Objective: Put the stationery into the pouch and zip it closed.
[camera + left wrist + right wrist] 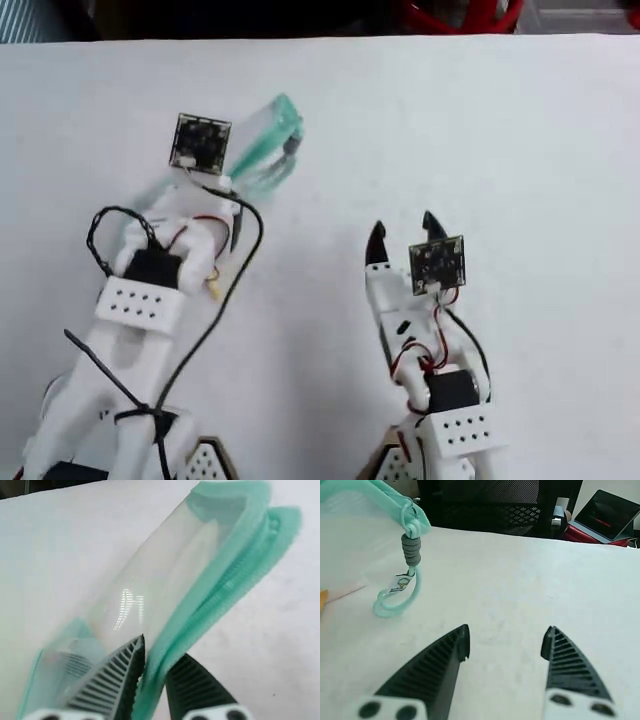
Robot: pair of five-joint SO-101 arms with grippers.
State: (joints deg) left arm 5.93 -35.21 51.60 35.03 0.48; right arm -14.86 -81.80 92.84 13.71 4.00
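Ribbed black fingers (pixel 115 675) of the left gripper (pixel 157 655) sit closest, pinched narrow onto the mint-green zip edge of the pouch (pixel 165 575); one finger lies against the clear wall, the other on the outer side of the green band. From above, the pouch (pixel 265 140) sits in the left half of the desk (pixel 520 150), towards the far edge, its green end pointing away from the arm; the zip teeth (pixel 225 585) run along the green band, and whether they are fully joined I cannot tell. A pale green cord loop (pixel 395 605) with a grey bead (pixel 411 549) hangs from the pouch's corner towards the desk. The right gripper (pixel 507 635) is near the desk's middle, well apart from the pouch, with its jaws spread wide over bare white surface and holding nothing; a black chair (pixel 485 505) stands beyond the far edge.
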